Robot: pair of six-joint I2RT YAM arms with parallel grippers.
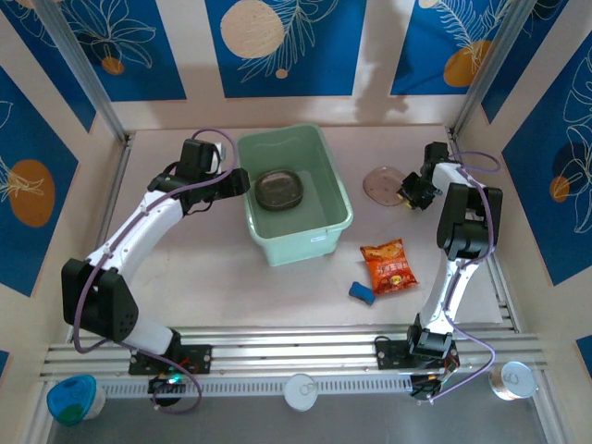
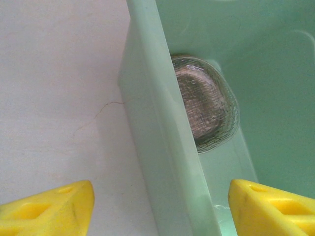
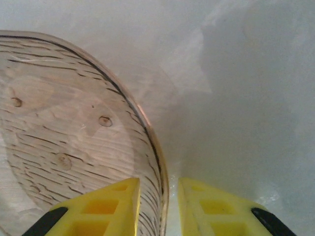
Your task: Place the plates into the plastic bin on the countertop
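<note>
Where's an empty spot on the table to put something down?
The biggest bare patch of countertop lies between the green bin and the arm bases, left of the snack packet. Right of the bin is crowded: clear plate, right gripper, packet.

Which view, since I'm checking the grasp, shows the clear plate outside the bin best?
Right wrist: the clear plate looms close, its rim between the fingers of the right gripper. Top external shows it small on the countertop, right of the bin.
</note>
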